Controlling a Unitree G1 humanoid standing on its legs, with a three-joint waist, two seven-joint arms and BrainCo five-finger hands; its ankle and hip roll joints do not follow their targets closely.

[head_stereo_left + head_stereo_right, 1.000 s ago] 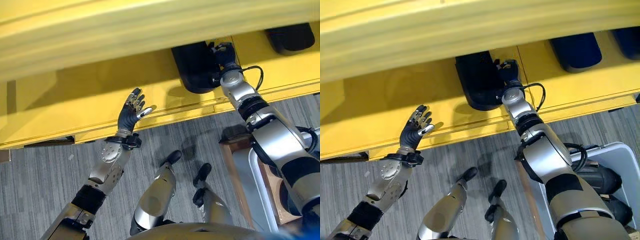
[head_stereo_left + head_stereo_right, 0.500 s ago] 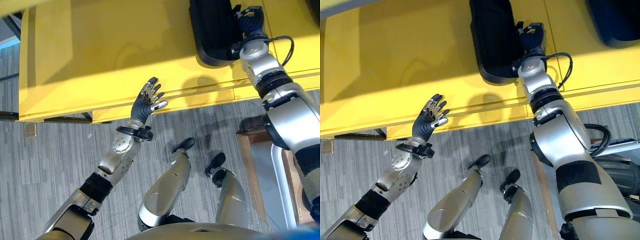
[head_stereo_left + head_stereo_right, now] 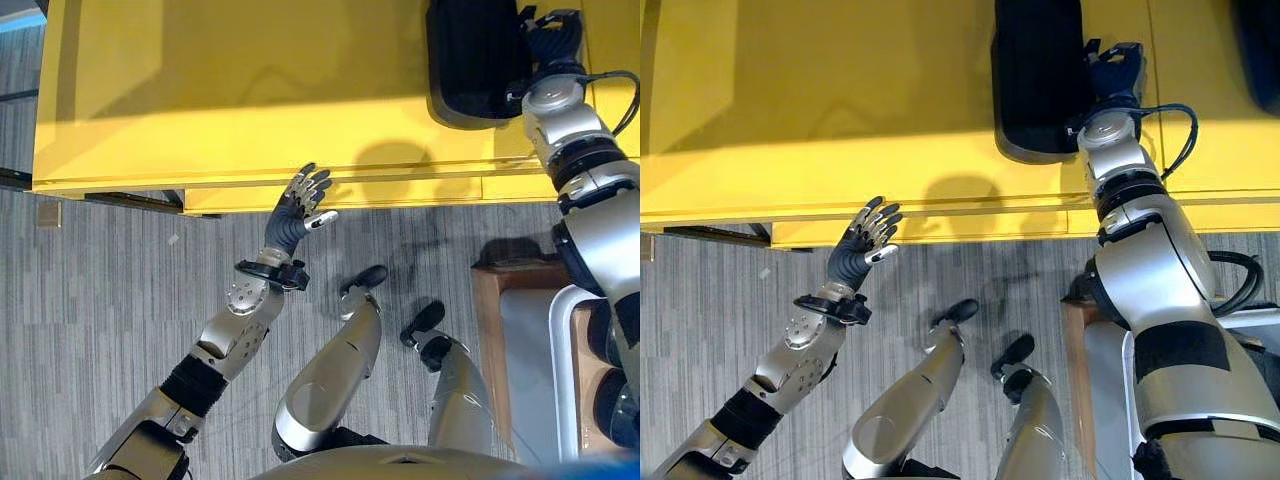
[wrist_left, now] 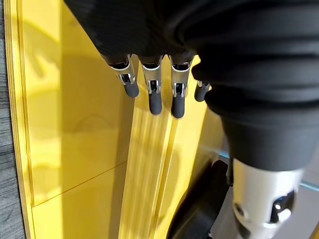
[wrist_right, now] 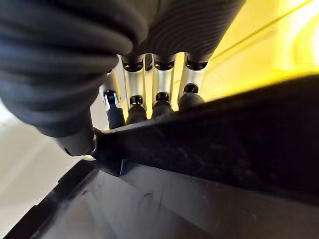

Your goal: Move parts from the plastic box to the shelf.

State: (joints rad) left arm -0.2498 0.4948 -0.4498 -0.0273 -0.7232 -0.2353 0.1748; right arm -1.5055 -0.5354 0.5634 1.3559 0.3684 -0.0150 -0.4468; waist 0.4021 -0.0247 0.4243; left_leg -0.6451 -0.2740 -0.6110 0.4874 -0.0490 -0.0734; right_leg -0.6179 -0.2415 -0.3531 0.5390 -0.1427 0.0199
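The black part (image 3: 1038, 75) beside the right hand (image 3: 1114, 72) runs off the top edge of both eye views, so its far end cannot be seen. In the right wrist view the part's dark wall (image 5: 219, 134) covers the fingertips (image 5: 135, 110) (whether they curl round it cannot be told). The plastic box (image 3: 560, 350) below that arm is cut by the view's right edge, its dark contents (image 3: 607, 333) unclear.

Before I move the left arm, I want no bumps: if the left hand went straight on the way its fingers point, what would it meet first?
Probably the yellow shelf: the open left hand points at its front edge and holds nothing. Depth is unclear, so it might pass just above.
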